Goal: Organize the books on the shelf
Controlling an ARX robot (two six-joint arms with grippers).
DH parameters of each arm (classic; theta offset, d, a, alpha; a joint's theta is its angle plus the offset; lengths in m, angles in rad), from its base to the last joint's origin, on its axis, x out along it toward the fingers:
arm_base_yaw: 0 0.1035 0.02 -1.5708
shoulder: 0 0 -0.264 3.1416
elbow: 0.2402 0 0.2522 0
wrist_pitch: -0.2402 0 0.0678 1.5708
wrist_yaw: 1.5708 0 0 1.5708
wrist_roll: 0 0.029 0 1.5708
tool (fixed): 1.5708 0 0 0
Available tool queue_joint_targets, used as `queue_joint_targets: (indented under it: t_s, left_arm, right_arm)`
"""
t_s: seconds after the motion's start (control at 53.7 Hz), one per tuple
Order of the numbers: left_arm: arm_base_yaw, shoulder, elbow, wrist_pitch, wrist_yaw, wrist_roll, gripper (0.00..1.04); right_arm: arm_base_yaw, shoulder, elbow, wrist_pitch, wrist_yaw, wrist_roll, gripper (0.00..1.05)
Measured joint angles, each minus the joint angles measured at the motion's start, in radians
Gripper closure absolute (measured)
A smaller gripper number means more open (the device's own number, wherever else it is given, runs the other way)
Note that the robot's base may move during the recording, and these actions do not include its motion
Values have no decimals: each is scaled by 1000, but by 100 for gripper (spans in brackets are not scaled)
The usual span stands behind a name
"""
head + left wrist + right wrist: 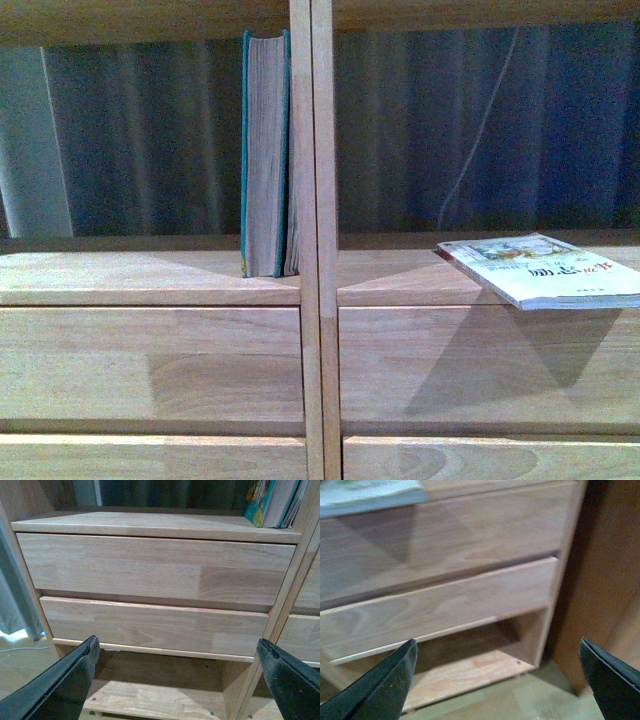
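Observation:
A thick teal book stands upright in the left bay of the pale wood shelf, leaning against the centre divider; its lower corner shows in the left wrist view. A thin white paperback lies flat in the right bay, overhanging the shelf's front edge; its edge shows in the right wrist view. My left gripper hangs open low in front of the left drawers, holding nothing. My right gripper is open too, low before the right drawers. Neither arm appears in the front view.
Flat drawer fronts fill the unit below the books. An open bottom compartment sits under the left drawers, another under the right ones. An orange-brown cabinet side stands close beside the shelf's right end. A cable hangs behind.

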State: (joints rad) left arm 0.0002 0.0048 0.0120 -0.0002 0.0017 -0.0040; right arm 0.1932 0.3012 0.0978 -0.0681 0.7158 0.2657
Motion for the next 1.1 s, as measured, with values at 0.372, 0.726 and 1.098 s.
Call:
queue_joint_targets:
  t_s: [0.372,0.726,1.098]
  left_arm:
    - [0,0,0,0,-2,0,7]
    - [0,0,0,0,-2,0,7]
    - [0,0,0,0,-2,0,7]
  right_arm:
    - [-68,505,265,33,-174,405,7]
    - [-74,871,492,143,-346,606,7]
    - [-33,1106,713,197,-381,769,7]
